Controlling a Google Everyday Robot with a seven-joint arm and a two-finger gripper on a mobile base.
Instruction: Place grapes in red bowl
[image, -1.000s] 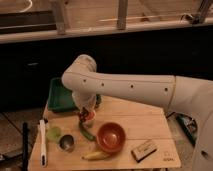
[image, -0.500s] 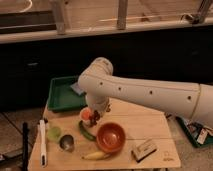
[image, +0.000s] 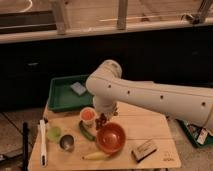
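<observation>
My gripper (image: 103, 119) hangs well above the wooden table (image: 150, 127), at the far-left rim of the red bowl (image: 111, 138); a small dark reddish cluster shows right at its tip, which I take to be the grapes (image: 102, 121), held there rather than lying on the table, though I cannot tell how far my fingers are parted around them; my white arm (image: 150, 97) sweeps in from the right and hides much of what is behind.

The bowl sits near the middle of the table, and its hollow looks bare; so the grapes are at its edge, not yet inside, as I judge it.

To do this well I should carry the cluster a little right and nearer, until it is over the bowl's centre and not its rim; then come down low before letting go, since round berries dropped from height may bounce or roll out of so shallow a dish.

Things crowd the left side: a small white cup (image: 88, 115) just left of my gripper, a green vegetable (image: 86, 131) lying between that cup and the bowl, a light green cup (image: 54, 133) and a metal cup (image: 67, 143) farther left; I should keep clear of these; a banana (image: 96, 155) lies just near the bowl's front edge.
</observation>
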